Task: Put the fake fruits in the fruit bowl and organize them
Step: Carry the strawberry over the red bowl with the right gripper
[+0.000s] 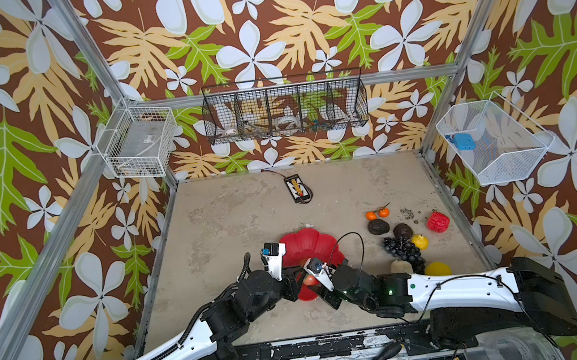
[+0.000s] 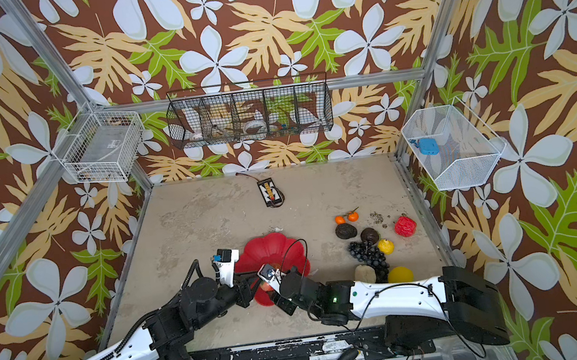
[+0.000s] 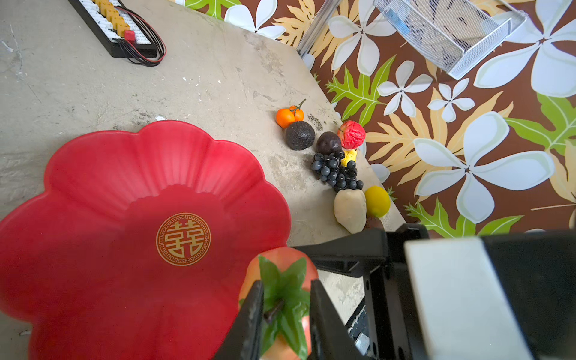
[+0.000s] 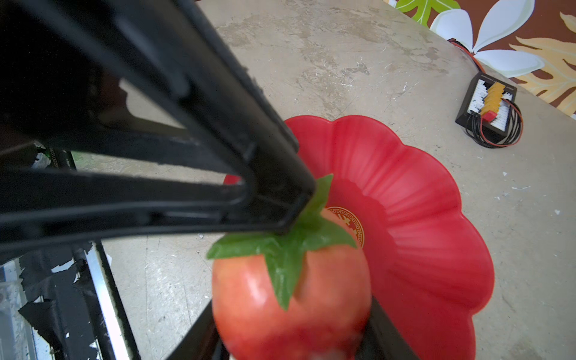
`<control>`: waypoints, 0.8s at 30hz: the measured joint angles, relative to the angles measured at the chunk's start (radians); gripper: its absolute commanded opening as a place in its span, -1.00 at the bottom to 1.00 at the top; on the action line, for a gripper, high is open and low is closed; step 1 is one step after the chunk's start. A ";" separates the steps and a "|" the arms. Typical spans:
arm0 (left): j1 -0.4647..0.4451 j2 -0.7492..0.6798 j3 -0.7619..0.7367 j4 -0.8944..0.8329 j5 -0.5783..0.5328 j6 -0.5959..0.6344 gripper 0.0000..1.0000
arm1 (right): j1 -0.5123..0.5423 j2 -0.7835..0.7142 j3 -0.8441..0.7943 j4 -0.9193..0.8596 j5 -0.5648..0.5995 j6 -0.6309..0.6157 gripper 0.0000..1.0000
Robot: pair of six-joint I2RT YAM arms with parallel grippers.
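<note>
Left jaws are part open around the fruit's leaves; right jaws clasp its body

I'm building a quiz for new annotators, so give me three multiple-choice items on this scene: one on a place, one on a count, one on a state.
1. Where do the grapes lie relative to the bowl, in both top views?
A inside it
B on the table, to its right
C on the table, to its left

2. How many oranges are there?
A one
B two
C four

3. What state is the right gripper in?
A open and empty
B shut on the fruit
C shut on nothing

Answers:
1 B: the grapes lie among the other fruits, apart from the bowl.
2 B: two oranges sit side by side at the far end of the fruit cluster.
3 B: the right wrist view shows the fruit between its fingers, at the bowl's near rim.
</note>
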 measured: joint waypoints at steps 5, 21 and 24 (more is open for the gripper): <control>0.000 0.001 -0.001 0.000 0.000 -0.008 -0.57 | 0.003 0.000 0.000 0.000 0.009 0.000 -0.01; 0.000 0.014 -0.008 -0.001 0.000 -0.014 -0.67 | 0.007 0.000 0.000 0.000 0.032 0.003 -0.02; 0.000 0.019 -0.008 -0.001 0.000 -0.014 -0.69 | 0.008 0.002 0.000 0.000 0.032 0.003 -0.02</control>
